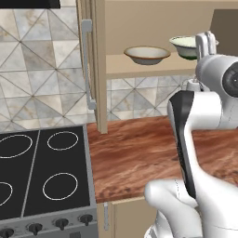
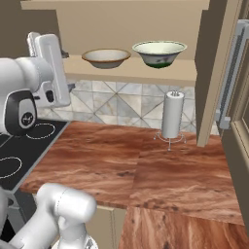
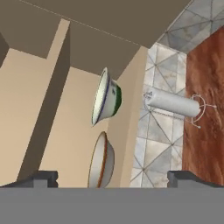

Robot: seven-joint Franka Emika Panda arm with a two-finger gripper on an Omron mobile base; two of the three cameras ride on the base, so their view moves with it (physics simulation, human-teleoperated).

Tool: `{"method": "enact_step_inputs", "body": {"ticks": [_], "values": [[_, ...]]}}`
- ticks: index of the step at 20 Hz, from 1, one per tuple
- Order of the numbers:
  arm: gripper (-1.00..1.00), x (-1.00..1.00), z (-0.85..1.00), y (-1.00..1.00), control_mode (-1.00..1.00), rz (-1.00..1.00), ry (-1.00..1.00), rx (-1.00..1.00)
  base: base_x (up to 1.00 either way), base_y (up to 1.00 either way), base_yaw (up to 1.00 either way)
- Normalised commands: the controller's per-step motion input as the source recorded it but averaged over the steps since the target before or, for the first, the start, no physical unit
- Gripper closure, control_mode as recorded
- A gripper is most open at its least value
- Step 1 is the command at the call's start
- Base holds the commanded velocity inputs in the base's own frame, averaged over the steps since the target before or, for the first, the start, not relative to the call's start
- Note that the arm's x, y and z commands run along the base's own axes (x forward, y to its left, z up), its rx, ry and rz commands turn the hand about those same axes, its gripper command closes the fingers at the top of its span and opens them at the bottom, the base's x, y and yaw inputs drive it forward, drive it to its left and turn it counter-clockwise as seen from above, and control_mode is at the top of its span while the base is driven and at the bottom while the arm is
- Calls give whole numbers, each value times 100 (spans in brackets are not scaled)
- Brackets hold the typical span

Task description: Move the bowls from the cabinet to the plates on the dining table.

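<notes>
Open hand faces cream bowl — at the shelf edge.

Flanking base views, rolled hand view, shared cabinet

Even, soft light fills the room, bright and flat, with no glare. The open cabinet interior falls into brown shade at its top and sides. The wood counter carries a faint sheen. Everything is sharp edge to edge, without blur.
</notes>
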Motion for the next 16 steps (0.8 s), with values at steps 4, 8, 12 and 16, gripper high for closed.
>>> {"method": "enact_step_inputs", "body": {"ticks": [4, 8, 12, 16], "values": [[-100, 15, -2, -3, -100, 6, -3, 19, 0, 0, 0], [-100, 22, -1, -4, -100, 10, 1, 13, 0, 0, 0], [-100, 33, 0, -3, -100, 8, 6, 1, 0, 0, 0], [-100, 19, 0, 0, -100, 11, -1, -1, 0, 0, 0]]}}
